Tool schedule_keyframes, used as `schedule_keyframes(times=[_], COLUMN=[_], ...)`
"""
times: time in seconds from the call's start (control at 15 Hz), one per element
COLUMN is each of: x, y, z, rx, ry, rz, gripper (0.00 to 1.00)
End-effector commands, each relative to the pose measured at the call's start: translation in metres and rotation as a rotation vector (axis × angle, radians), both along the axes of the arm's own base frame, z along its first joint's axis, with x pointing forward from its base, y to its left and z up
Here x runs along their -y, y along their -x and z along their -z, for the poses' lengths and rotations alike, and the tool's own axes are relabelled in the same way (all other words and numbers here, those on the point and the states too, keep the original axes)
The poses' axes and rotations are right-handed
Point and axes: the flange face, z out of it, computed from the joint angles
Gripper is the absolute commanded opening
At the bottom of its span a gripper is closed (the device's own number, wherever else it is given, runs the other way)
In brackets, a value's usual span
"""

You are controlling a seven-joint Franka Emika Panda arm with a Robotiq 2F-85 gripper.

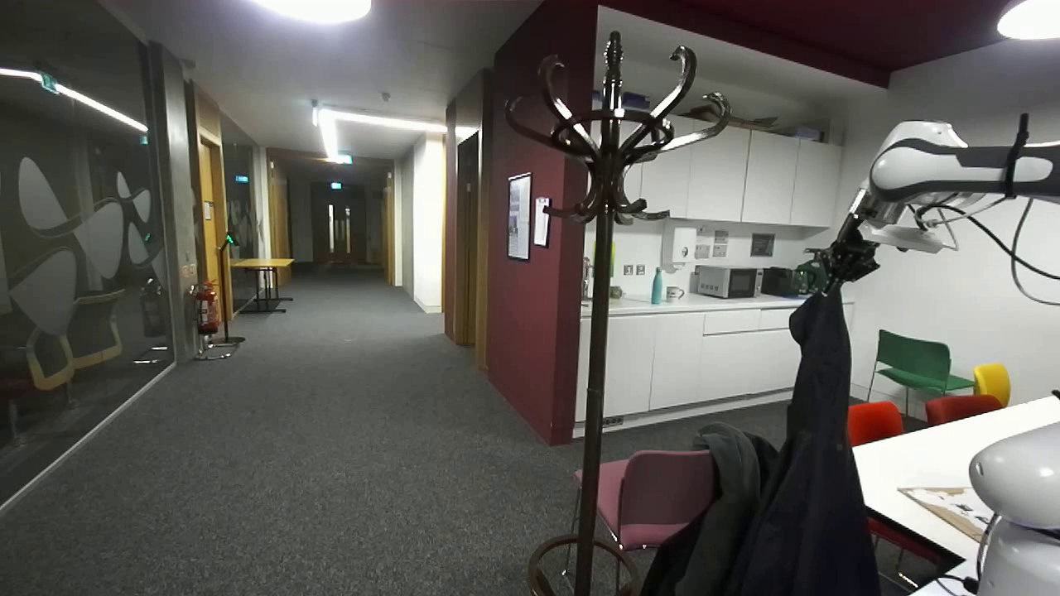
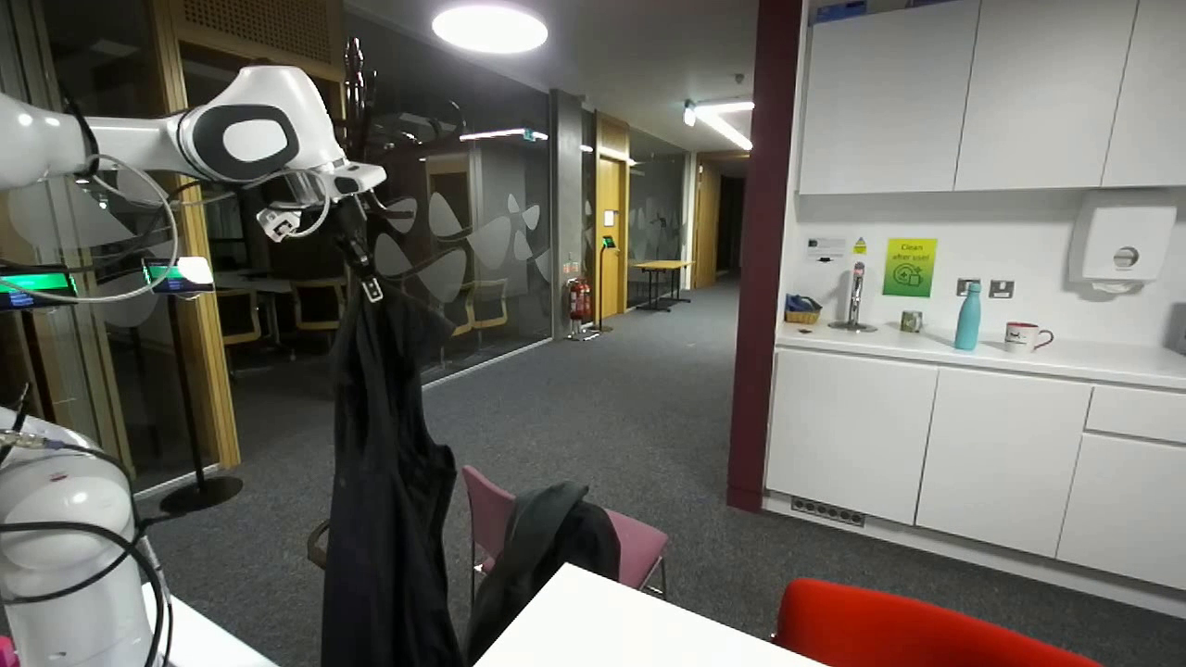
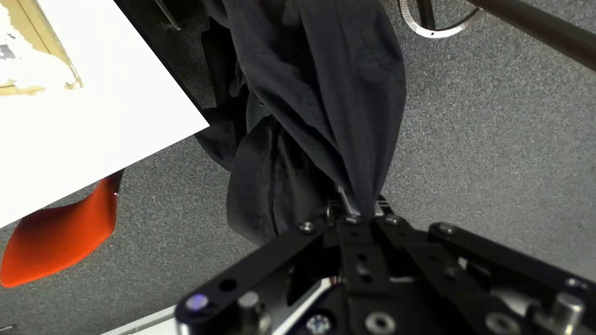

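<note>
My gripper [image 1: 833, 281] is shut on the top of a long dark jacket [image 1: 816, 463]. The jacket hangs down from the fingertips in both exterior views. In an exterior view the gripper [image 2: 369, 276] pinches the jacket [image 2: 384, 445] beside a dark coat stand [image 2: 357, 93]. In the wrist view the cloth [image 3: 354, 102] gathers to a point between the fingers [image 3: 368, 216]. The brown coat stand [image 1: 596, 356] has curved hooks at its top, apart from the gripper. Its pole [image 3: 540, 28] and base ring also show in the wrist view. The jacket's lower end is out of frame.
A pink chair [image 1: 667, 497] with a dark grey garment [image 1: 733, 472] over its back stands beside the hanging jacket. A white table [image 2: 639, 630] and a red chair [image 2: 889, 630] are near. A kitchen counter [image 1: 646, 308] and dark red wall [image 1: 538, 331] stand behind.
</note>
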Motion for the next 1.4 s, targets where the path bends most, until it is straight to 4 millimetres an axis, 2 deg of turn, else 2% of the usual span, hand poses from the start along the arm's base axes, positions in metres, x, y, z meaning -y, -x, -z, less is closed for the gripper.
schedule_keyframes(times=[0.0,0.4,0.93,1.33], x=[0.037,0.075,0.087,0.113], y=[-0.014,-0.048,-0.11,-0.144], z=[-0.017,-0.015,-0.013,0.014], rx=[0.014,-0.028,-0.068,-0.111], ry=[0.043,0.063,0.095,0.083], rz=[-0.02,-0.09,-0.16,-0.132], gripper=[0.0,0.0,0.0,0.0])
